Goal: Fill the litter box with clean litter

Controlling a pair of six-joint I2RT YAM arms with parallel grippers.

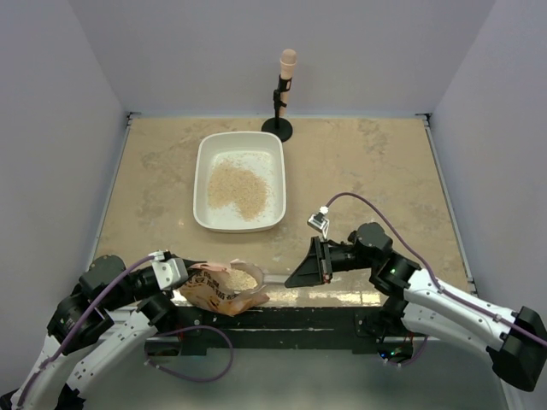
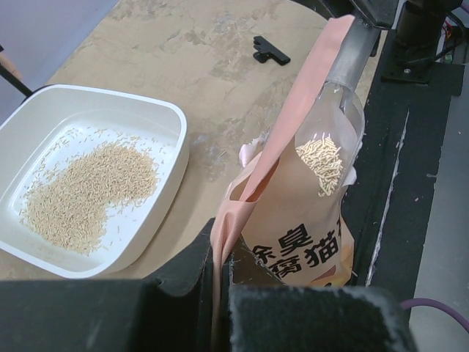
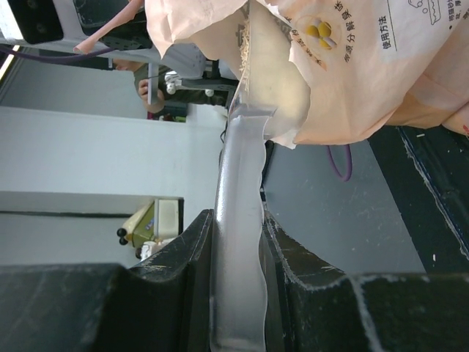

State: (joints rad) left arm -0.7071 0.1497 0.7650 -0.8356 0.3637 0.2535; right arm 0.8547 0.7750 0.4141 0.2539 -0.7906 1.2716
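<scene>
White smooth-plastic litter box (image 1: 202, 184), upper centre of the top view, rounded corners. Beige granular clean litter (image 1: 237, 190) lies piled inside, and part of the floor is bare. Crinkly pink-orange bag (image 1: 220, 288) at bottom centre, well apart from the box. The left gripper (image 1: 190, 275) is clamped tight on its edge, and the right gripper (image 1: 291, 278) is closed on the handle of a clear plastic scoop. Risks: the slick scoop handle slipping from the jaws, or an early tilt spilling granules on the mottled tabletop (image 1: 367, 171).

Black fingers (image 3: 179, 253) pinching clear scoop handle, pink bag (image 3: 366, 81) above

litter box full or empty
Partly filled: clean litter lies in a loose pile in the litter box, with bare white floor around it.
</scene>
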